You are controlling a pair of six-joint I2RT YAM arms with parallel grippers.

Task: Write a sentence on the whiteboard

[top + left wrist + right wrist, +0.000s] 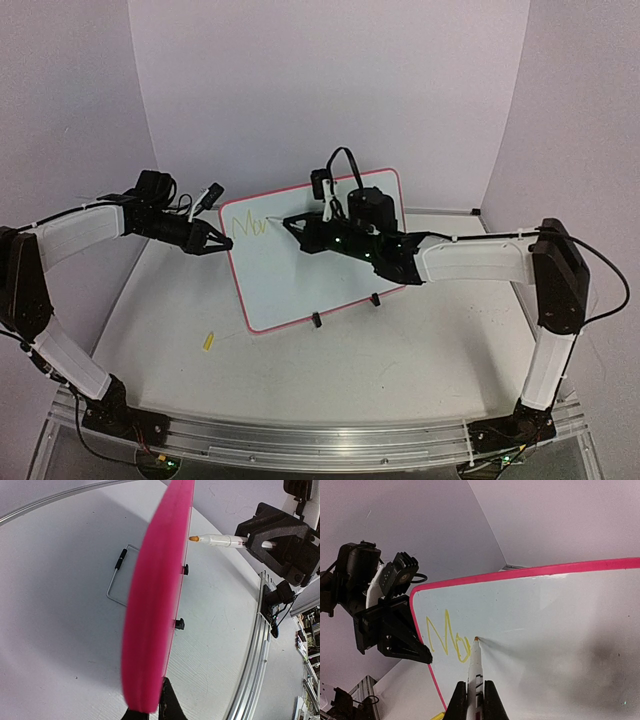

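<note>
Where the yellow-green cursive sentence (pixel 445 639) begins at its upper left, the glossy, round-cornered whiteboard (pixel 310 285) stands tilted on the counter (pixel 420 350). Right tool (pixel 474 702) clamps a white marker (pixel 475 665), tip touching; left tool (pixel 222 243) pinches the pink rim. Left wrist view alone shows its wire stand (pixel 112 582).

1. Left arm (pixel 75 235) comes up from its base with the elbow kicked way out left, then the forearm runs right, roughly level.
2. Left gripper (pixel 222 243) is pinched tight on the whiteboard's (pixel 300 290) left edge.
3. Right arm (pixel 470 260) goes pretty much straight up, bends, and the forearm stretches left.
4. Right gripper (pixel 292 222) is clamped on a marker (pixel 475 662), fingers pointing left.
</note>
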